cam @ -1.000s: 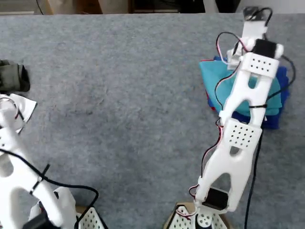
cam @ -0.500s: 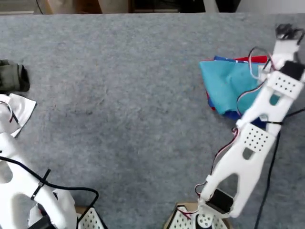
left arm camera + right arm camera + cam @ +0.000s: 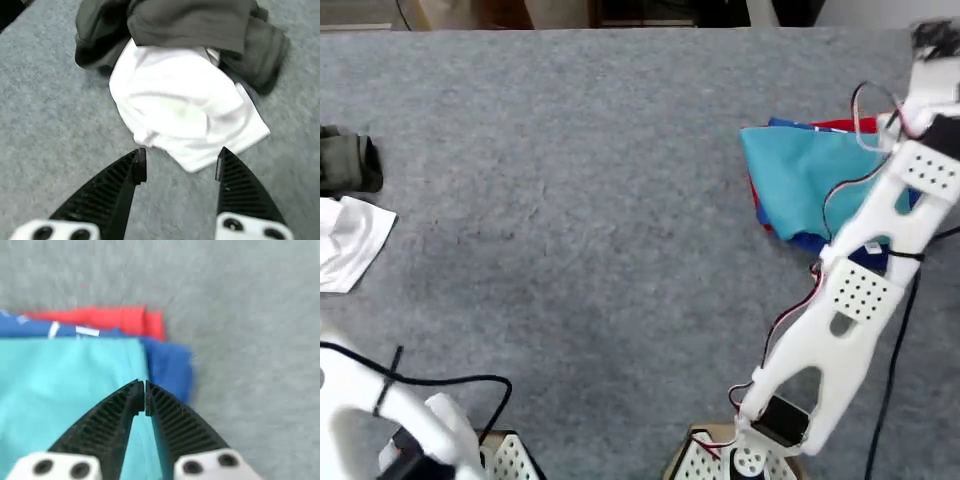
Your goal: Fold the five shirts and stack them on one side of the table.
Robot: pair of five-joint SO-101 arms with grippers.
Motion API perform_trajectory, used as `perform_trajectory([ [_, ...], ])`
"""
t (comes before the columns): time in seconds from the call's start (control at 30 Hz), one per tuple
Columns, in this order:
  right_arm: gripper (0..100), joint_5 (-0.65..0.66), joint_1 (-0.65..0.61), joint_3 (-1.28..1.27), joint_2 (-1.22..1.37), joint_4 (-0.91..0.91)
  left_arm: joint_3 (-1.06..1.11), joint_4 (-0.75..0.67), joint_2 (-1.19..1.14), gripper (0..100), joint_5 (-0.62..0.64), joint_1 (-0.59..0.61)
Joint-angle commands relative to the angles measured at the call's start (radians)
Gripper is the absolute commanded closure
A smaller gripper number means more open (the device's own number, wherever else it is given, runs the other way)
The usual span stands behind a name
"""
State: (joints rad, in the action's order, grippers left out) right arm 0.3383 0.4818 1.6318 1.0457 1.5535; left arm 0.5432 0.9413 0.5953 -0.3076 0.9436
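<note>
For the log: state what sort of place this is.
Probably a robotics workbench: a grey carpeted table, two white arms mounted at its edge, and a stack of folded shirts.

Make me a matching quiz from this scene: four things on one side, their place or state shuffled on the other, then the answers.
1. turquoise shirt
2. white shirt
3. left gripper
4. right gripper

A. shut
B. open
C. on top of the blue shirt
D. next to the dark shirt

Pairs: 1-C, 2-D, 3-B, 4-A
</note>
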Motion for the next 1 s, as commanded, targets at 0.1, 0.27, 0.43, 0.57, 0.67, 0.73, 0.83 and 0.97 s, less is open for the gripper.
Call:
perform_trajectory([
  [0.1, 98.0, 0.005, -0.091, 0.035, -0.245, 0.141, -0.172, -0.204, -0.43, 76, 0.034, 0.044],
  [0.27, 98.0, 0.009, -0.134, 0.035, -0.28, 0.192, -0.5, -0.104, -0.906, 77, 0.043, 0.034],
  [0.43, 98.0, 0.006, -0.157, 0.035, -0.28, 0.192, -0.847, 0.147, -1.182, 88, 0.064, -0.018],
  [0.57, 98.1, 0.005, -0.163, 0.035, -0.283, 0.192, -1.031, 0.347, -1.221, 97, 0.089, -0.054],
  [0.67, 98.1, 0.003, -0.162, 0.035, -0.285, 0.193, -1.123, 0.445, -1.191, 98, 0.138, -0.064],
  [0.73, 98.1, 0.003, -0.162, 0.035, -0.285, 0.195, -1.18, 0.535, -1.133, 98, 0.143, -0.081],
  [0.83, 98.2, 0.003, -0.163, 0.035, -0.285, 0.219, -1.214, 0.671, -1.007, 98, 0.147, -0.137],
  [0.97, 98.2, 0.003, -0.165, 0.035, -0.285, 0.224, -1.211, 0.812, -0.756, 98, 0.203, -0.267],
])
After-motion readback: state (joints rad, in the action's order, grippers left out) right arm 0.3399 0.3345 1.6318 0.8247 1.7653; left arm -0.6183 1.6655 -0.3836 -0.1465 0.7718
